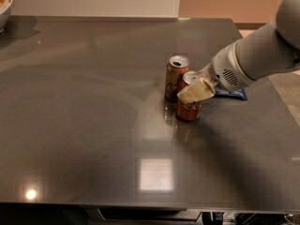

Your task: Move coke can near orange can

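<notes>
At the far left, in the top corner, the rim of a pale bowl (3,6) shows at the edge of the view; it sits on a dark grey, glossy table (84,125) that fills most of the picture, with patches of light reflected near its front edge. Right of the middle stands the orange can (176,78), upright, its silver top facing up; just beside it, a little to the right and nearer the camera, stands the coke can (189,108), also upright on the table; the two cans are so close that they may be touching, though the view does not settle that. The gripper (196,92) is at the coke can's upper part, a cream-coloured finger (194,92) lying across the front of the can just under its top; it seems to be clamped on the can. Behind the gripper a flat blue packet (233,94) lies on the table; the white arm (253,60) reaches in from the upper right.
</notes>
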Robot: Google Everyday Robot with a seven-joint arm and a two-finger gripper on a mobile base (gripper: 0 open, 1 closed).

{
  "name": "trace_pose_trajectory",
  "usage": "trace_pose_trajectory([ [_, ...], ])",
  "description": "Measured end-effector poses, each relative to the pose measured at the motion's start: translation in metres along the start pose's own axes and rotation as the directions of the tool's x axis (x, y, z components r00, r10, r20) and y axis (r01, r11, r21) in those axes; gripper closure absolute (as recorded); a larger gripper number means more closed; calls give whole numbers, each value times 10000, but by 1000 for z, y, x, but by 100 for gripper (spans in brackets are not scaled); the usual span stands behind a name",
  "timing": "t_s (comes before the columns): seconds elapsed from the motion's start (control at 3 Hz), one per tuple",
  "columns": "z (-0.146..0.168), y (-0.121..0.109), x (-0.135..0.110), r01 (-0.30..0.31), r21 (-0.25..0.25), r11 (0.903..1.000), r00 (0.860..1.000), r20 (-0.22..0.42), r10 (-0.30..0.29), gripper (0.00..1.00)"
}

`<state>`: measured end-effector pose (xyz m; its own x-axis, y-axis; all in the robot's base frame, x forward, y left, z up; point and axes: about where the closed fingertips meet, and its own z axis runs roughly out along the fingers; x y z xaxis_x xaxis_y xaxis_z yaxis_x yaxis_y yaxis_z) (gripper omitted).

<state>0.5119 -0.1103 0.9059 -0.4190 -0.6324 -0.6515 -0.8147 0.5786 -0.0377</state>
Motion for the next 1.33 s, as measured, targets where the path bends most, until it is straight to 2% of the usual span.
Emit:
trace_pose_trajectory([
  [1.0, 10, -24, 7, -72, 392, 9992, 10000, -29, 73, 32],
  [1.33, 11, -22, 6, -46, 375, 9993, 10000, -33, 47, 8],
])
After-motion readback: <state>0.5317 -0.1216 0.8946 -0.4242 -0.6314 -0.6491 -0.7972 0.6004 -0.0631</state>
